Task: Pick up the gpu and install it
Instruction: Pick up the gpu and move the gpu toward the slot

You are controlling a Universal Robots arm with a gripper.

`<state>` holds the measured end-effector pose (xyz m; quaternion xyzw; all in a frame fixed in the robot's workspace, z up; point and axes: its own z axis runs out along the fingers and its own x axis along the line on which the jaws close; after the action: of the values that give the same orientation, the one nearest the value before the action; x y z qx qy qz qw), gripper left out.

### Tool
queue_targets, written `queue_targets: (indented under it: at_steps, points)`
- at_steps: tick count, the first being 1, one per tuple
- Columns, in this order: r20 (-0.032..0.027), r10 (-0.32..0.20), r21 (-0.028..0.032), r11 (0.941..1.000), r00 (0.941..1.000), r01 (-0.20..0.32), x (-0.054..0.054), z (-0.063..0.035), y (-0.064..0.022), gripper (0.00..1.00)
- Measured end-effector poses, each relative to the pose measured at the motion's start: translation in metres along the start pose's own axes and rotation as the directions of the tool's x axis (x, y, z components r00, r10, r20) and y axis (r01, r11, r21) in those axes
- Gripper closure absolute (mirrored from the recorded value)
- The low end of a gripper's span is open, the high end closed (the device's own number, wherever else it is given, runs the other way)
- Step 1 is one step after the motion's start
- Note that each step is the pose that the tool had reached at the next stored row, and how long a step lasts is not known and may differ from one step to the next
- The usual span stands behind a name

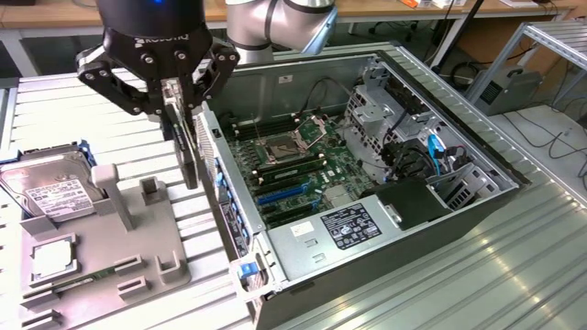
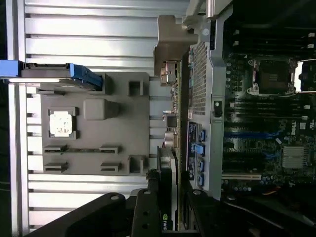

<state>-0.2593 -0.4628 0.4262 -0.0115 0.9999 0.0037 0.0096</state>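
We are holding the gpu (image 1: 190, 159) in our claw (image 1: 183, 113), which is clamped on its top edge. It is hanging just outside the computer case (image 1: 303, 275), on the gray tray's (image 1: 101, 275) side. The picking up looks done. To go in, we think it needs lifting over the case wall and lining up with a slot (image 1: 280, 196).

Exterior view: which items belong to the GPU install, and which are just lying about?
In the job:
- gpu, hanging upright in the closed gripper, beside the case
- open computer case
- motherboard inside it

Lying about:
- hard drive
- processor chip
- grey holder that they sit in
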Motion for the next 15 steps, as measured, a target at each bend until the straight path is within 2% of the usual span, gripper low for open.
queue_targets:
  at_steps: [2, 4, 7, 15]
  points:
    - [0.0000, -0.003, -0.0001, 1.0000, 1.0000, 0.003, -0.035, 0.0007, 0.0001, 0.73]
    - [0.0000, -0.005, -0.0002, 1.0000, 1.0000, 0.005, -0.065, 0.0013, 0.0000, 0.73]
    - [-0.0001, -0.005, -0.0001, 1.0000, 1.0000, 0.005, -0.081, 0.0015, -0.0001, 0.73]
    - [-0.0001, -0.005, -0.0001, 1.0000, 1.0000, 0.005, -0.111, 0.0021, -0.0004, 0.73]
